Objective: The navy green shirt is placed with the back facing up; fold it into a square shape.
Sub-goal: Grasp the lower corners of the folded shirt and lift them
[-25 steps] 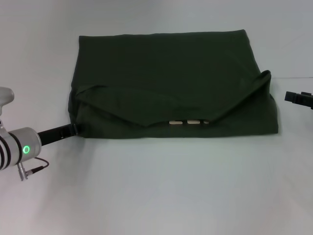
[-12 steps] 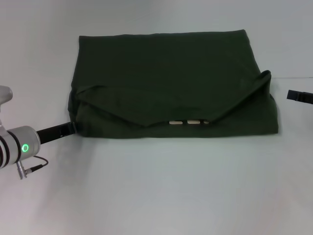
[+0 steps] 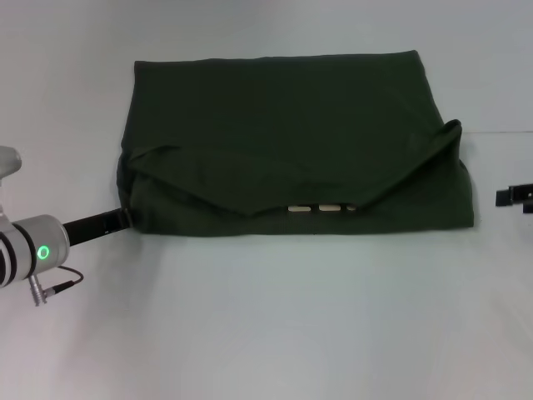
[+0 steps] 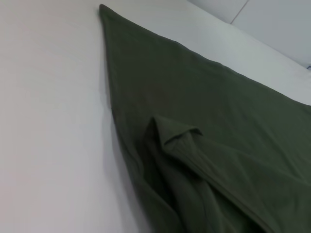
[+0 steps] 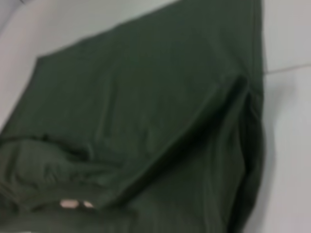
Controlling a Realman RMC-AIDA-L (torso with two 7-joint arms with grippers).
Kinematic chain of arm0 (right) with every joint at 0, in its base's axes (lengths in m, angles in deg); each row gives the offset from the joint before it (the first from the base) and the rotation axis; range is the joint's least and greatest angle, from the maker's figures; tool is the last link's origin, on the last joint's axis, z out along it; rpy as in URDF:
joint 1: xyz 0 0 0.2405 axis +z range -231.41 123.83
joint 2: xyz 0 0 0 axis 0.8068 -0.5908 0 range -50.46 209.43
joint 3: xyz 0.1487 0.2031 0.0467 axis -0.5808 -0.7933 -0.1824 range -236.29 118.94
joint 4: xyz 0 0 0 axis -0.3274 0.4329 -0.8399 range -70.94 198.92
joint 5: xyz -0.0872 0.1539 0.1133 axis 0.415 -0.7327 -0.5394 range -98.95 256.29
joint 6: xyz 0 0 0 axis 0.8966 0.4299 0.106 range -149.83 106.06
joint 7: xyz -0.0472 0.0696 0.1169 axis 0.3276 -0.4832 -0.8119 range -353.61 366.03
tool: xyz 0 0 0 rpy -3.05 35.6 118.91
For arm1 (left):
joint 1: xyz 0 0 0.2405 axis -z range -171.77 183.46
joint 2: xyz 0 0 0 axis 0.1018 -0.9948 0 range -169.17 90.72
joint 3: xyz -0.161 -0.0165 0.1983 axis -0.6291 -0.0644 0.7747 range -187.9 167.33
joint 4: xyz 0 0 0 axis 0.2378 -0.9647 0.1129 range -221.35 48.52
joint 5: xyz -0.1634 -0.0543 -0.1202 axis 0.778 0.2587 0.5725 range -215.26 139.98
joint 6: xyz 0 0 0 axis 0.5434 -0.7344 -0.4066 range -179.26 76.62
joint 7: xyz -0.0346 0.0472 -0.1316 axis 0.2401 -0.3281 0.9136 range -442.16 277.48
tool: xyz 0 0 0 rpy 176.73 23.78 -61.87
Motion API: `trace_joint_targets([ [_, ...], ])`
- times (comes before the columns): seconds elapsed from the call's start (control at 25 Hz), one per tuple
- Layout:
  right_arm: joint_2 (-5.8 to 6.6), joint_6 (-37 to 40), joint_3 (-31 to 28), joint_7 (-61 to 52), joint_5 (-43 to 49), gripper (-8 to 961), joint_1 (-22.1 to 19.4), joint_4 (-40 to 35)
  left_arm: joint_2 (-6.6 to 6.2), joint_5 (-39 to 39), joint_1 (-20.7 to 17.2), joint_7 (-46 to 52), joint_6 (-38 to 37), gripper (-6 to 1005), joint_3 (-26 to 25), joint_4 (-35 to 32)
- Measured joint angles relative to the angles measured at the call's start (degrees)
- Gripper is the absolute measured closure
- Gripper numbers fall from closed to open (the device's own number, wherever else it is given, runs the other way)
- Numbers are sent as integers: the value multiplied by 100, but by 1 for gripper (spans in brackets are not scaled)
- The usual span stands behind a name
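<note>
1. Since the earlier frames, only the right gripper has shifted: it now sits lower and farther out at the right edge of the head view, well apart from the shirt's right side. The left gripper and the cloth look unchanged.
2. The navy green shirt lies flat on the white table, folded into a wide rectangle, its far edge straight and its near edge doubled over.
3. Along the near side, a folded flap sags in a shallow V, and a small pale label peeks out at the low point.
4. At the right end the fold rises into a small peaked corner; the right wrist view shows this ridge from close by.
5. The left gripper rests at the shirt's near left corner, its dark tip touching the fabric edge; whether its fingers are apart or pinched I cannot tell.
6. The left wrist view shows a rumpled fold of the shirt just ahead.
7. The right gripper's fingers are cut off by the frame edge, so I cannot tell their state.
</note>
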Motion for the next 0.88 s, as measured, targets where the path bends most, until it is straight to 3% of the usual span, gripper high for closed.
trace_joint_targets([
  [0.52, -323, -718, 195, 82, 647, 287, 441, 65, 3, -6, 1, 4, -18, 997, 3, -6],
  [0.88, -369, -1244, 318, 71, 654, 290, 688, 613, -6, -9, 9, 13, -34, 996, 0, -9],
])
